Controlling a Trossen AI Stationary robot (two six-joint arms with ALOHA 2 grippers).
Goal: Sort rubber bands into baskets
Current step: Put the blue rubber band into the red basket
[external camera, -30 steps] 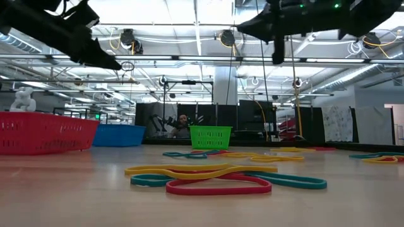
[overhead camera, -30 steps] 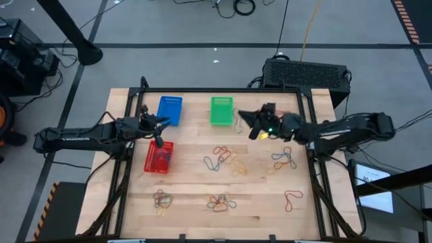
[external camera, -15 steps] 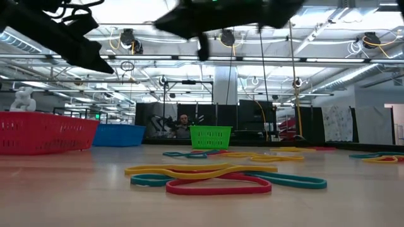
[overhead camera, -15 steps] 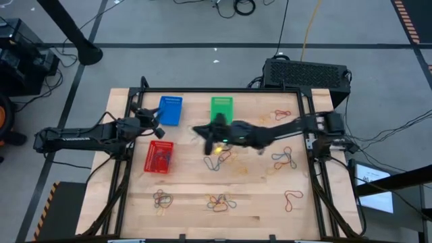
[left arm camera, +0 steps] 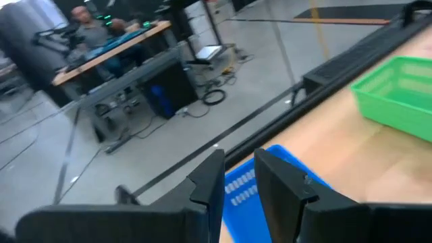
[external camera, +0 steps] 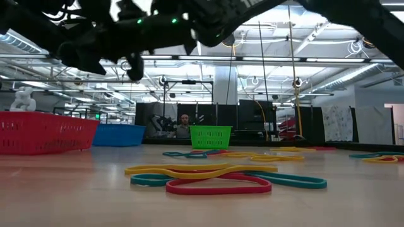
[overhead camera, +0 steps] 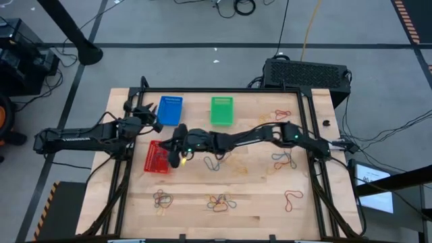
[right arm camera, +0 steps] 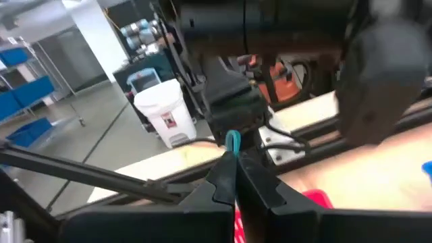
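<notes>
- On the left side of the table, my left gripper [overhead camera: 143, 112] hangs up in the air just left of the blue basket [overhead camera: 169, 110]. Its two fingers [left arm camera: 210, 183] have only a thin gap between them, and they hold nothing.
- Near that, the red basket [overhead camera: 156, 158] sits on the wood with teal bands inside it.
- Next, my right arm reaches far across the table to the left. My right gripper [overhead camera: 177, 144] is over the right edge of the red basket. Its fingers are pressed together on a small teal rubber band [right arm camera: 233, 141] at their tips.
- At the far middle of the table sits the green basket [overhead camera: 221, 110], well apart from both my grippers.
- Many rubber bands [overhead camera: 220, 158] lie loose on the wood. One bunch is in the middle, just right of my right gripper.
- More bunches lie along the near edge, and some are on the right side near the far corner.
- From the low camera, a yellow, a teal and a red band [external camera: 218, 185] lie together close up.
- Behind the far right of the table is a black box [overhead camera: 306, 72] with a grille.
</notes>
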